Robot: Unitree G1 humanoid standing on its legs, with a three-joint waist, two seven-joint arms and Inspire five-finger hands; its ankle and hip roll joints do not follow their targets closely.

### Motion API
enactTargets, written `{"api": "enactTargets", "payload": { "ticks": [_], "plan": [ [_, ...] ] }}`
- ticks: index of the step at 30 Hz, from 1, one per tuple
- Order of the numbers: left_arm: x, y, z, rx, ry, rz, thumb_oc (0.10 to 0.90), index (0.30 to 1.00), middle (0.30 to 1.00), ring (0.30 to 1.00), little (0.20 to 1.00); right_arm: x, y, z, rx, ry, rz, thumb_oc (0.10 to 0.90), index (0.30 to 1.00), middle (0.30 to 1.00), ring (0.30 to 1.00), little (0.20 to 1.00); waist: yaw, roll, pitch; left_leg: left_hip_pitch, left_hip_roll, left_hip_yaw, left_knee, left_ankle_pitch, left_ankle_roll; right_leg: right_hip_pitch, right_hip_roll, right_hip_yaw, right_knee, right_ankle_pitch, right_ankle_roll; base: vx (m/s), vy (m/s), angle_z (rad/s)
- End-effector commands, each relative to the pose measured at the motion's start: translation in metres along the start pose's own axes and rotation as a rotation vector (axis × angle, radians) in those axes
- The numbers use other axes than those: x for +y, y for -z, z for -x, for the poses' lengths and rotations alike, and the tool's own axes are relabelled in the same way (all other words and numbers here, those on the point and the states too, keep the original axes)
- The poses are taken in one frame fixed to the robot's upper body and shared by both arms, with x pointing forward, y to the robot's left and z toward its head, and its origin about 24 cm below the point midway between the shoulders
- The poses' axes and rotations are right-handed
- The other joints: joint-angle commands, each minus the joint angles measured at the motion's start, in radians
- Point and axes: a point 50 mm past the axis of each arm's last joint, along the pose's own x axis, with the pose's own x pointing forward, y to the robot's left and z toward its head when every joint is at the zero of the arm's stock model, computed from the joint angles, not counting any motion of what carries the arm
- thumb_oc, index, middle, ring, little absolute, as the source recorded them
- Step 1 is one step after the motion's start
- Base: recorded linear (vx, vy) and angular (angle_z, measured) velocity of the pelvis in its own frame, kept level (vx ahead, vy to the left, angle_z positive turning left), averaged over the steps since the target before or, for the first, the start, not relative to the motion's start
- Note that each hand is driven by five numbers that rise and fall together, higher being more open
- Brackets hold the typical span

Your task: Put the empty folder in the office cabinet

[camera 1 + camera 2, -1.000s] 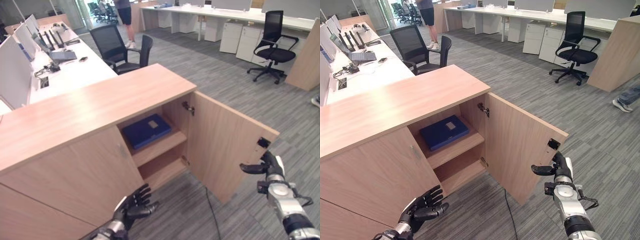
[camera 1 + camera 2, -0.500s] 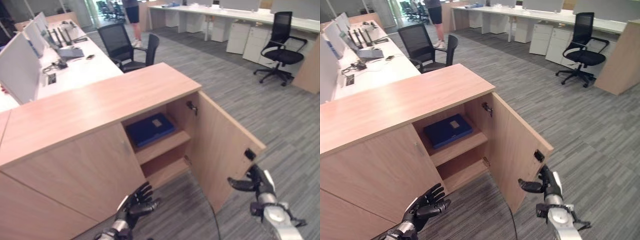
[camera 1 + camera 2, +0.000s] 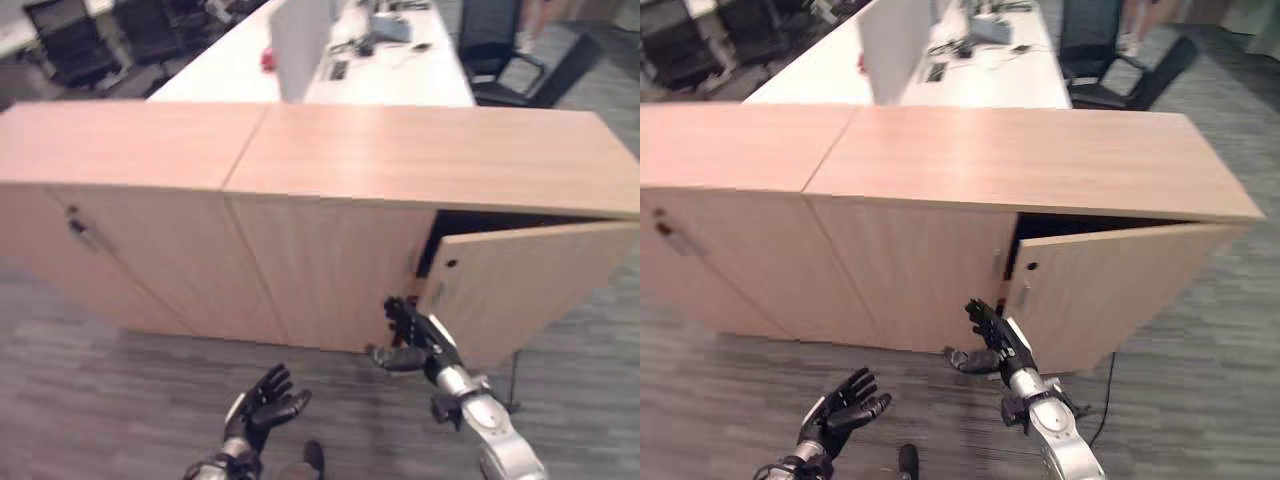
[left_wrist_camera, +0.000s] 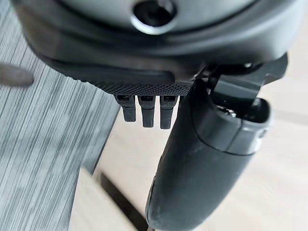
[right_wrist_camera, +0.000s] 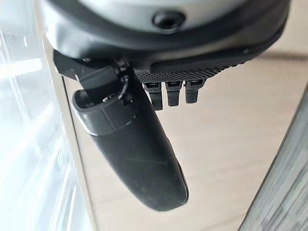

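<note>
**Hidden and cut-off areas**

The cabinet door [image 3: 1110, 290] stands nearly closed, so the cabinet [image 3: 420, 160] interior appears as a dark gap under the top's right edge; any contents are hidden. The cabinet's left end is cut off by the frame edge. Items on the tabletop [image 3: 970, 70] behind the cabinet are blurred and cannot be identified.
</note>
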Motion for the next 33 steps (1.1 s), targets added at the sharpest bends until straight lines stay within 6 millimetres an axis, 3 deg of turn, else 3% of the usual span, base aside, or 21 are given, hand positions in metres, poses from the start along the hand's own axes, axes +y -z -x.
{"api": "enactTargets", "payload": {
  "ticks": [1, 2, 3, 4, 5, 6, 11, 12, 16, 21, 23, 24, 28, 33],
  "plan": [
    [-0.004, -0.054, -0.008, -0.211, 0.072, -0.102, 0.8, 0.9, 0.9, 0.9, 0.9, -0.025, -0.06, -0.017, -0.295, 0.121, 0.016, 0.8, 0.9, 0.9, 0.9, 0.9, 0.003, 0.026, 0.021, 0.122, 0.049, -0.041, -0.07, -0.091, -0.06, -0.076, 0.075, 0.158, 0.029, 0.037, 0.089, 0.07, -0.033, 0.65],
    [-0.005, -0.055, -0.009, -0.216, 0.074, -0.099, 0.8, 0.9, 0.9, 0.9, 0.9, -0.031, -0.061, -0.016, -0.3, 0.157, 0.013, 0.8, 0.9, 0.9, 0.9, 0.9, -0.002, 0.03, 0.02, 0.13, 0.049, -0.063, -0.089, -0.084, -0.065, -0.089, 0.095, 0.205, 0.008, 0.028, 0.086, 0.03, -0.028, 0.56],
    [-0.005, -0.055, -0.009, -0.216, 0.074, -0.099, 0.8, 0.9, 0.9, 0.9, 0.9, -0.031, -0.061, -0.016, -0.3, 0.157, 0.013, 0.8, 0.9, 0.9, 0.9, 0.9, -0.002, 0.03, 0.02, 0.13, 0.049, -0.063, -0.089, -0.084, -0.065, -0.089, 0.095, 0.205, 0.008, 0.028, 0.086, 0.11, -0.111, 0.52],
    [-0.006, -0.057, -0.009, -0.225, 0.083, -0.082, 0.8, 0.9, 0.9, 0.9, 0.9, -0.053, -0.065, -0.013, -0.324, 0.277, -0.018, 0.8, 0.9, 0.9, 0.9, 0.9, -0.015, 0.028, 0.02, 0.149, 0.045, -0.11, -0.112, -0.085, -0.083, -0.086, 0.131, 0.275, -0.118, -0.033, 0.067, 0.09, -0.107, 0.84],
    [-0.006, -0.058, -0.009, -0.226, 0.084, -0.082, 0.8, 0.9, 0.9, 0.9, 0.9, -0.053, -0.066, -0.013, -0.326, 0.278, -0.018, 0.8, 0.9, 0.9, 0.9, 0.9, -0.016, 0.03, 0.019, 0.145, 0.048, -0.112, -0.111, -0.081, -0.084, -0.084, 0.136, 0.271, -0.129, -0.024, 0.065, 0.17, -0.204, 0.98],
    [-0.003, -0.061, -0.008, -0.232, 0.085, -0.1, 0.8, 0.9, 0.9, 0.9, 0.9, -0.076, -0.071, -0.009, -0.346, 0.392, 0.002, 0.8, 0.9, 0.9, 0.9, 0.9, -0.026, 0.014, 0.017, 0.152, 0.044, -0.14, -0.118, -0.091, -0.103, -0.057, 0.149, 0.33, -0.28, -0.032, 0.065, 0.11, -0.134, 0.96],
    [0.0, -0.058, -0.004, -0.231, 0.092, -0.076, 0.8, 0.9, 0.9, 0.9, 0.9, -0.128, -0.078, 0.006, -0.362, 0.652, 0.007, 0.8, 0.9, 0.9, 0.9, 0.9, -0.017, -0.001, -0.026, 0.173, 0.05, -0.16, -0.141, -0.084, -0.114, 0.0, 0.17, 0.333, -0.392, 0.033, 0.077, 0.16, -0.178, 0.58],
    [0.002, -0.054, -0.001, -0.22, 0.097, -0.049, 0.8, 0.9, 0.9, 0.9, 0.9, -0.146, -0.08, 0.011, -0.352, 0.729, 0.02, 0.8, 0.9, 0.9, 0.9, 0.9, -0.011, -0.005, -0.037, 0.183, 0.057, -0.165, -0.147, -0.084, -0.12, 0.03, 0.181, 0.33, -0.426, 0.034, 0.073, 0.09, -0.115, 0.26],
    [0.005, -0.051, 0.002, -0.206, 0.082, -0.048, 0.8, 0.9, 0.9, 0.9, 0.9, -0.159, -0.082, 0.017, -0.355, 0.782, -0.002, 0.8, 0.9, 0.9, 0.9, 0.9, -0.01, -0.002, -0.043, 0.198, 0.073, -0.17, -0.152, -0.082, -0.133, 0.052, 0.196, 0.321, -0.451, 0.032, 0.068, 0.06, -0.09, 0.03],
    [0.009, -0.044, 0.005, -0.195, 0.063, -0.018, 0.8, 0.9, 0.9, 0.9, 0.9, -0.157, -0.069, 0.025, -0.282, 0.713, 0.045, 0.8, 0.9, 0.9, 0.9, 0.9, -0.025, 0.004, -0.046, 0.215, 0.097, -0.169, -0.156, -0.081, -0.149, 0.07, 0.217, 0.315, -0.471, 0.02, 0.06, 0.02, -0.098, -0.04],
    [0.009, -0.043, 0.007, -0.196, 0.074, -0.01, 0.8, 0.9, 0.9, 0.9, 0.9, -0.169, -0.064, 0.031, -0.216, 0.698, 0.106, 0.8, 0.9, 0.9, 0.9, 0.9, -0.027, 0.003, -0.048, 0.219, 0.106, -0.167, -0.157, -0.076, -0.155, 0.074, 0.225, 0.317, -0.475, 0.016, 0.056, -0.01, -0.112, -0.07],
    [0.009, -0.042, 0.008, -0.189, 0.093, -0.008, 0.8, 0.9, 0.9, 0.9, 0.9, -0.185, -0.061, 0.034, -0.18, 0.708, 0.068, 0.8, 0.9, 0.9, 0.9, 0.9, -0.026, 0.002, -0.049, 0.221, 0.113, -0.163, -0.158, -0.073, -0.161, 0.076, 0.23, 0.316, -0.479, 0.015, 0.055, -0.02, -0.084, -0.06],
    [0.008, -0.043, 0.007, -0.178, 0.12, -0.008, 0.8, 0.9, 0.9, 0.9, 0.9, -0.209, -0.058, 0.037, -0.104, 0.685, 0.011, 0.8, 0.9, 0.9, 0.9, 0.9, -0.024, 0.001, -0.046, 0.225, 0.121, -0.155, -0.16, -0.066, -0.17, 0.078, 0.237, 0.316, -0.483, 0.015, 0.053, -0.02, -0.07, -0.06],
    [0.004, -0.042, 0.007, -0.155, 0.166, -0.015, 0.8, 0.9, 0.9, 0.9, 0.9, -0.226, -0.053, 0.04, -0.027, 0.628, -0.095, 0.8, 0.9, 0.9, 0.9, 0.9, -0.026, 0.003, -0.046, 0.232, 0.134, -0.144, -0.163, -0.057, -0.183, 0.076, 0.248, 0.315, -0.484, 0.013, 0.052, -0.02, -0.056, -0.03]
  ]
}}
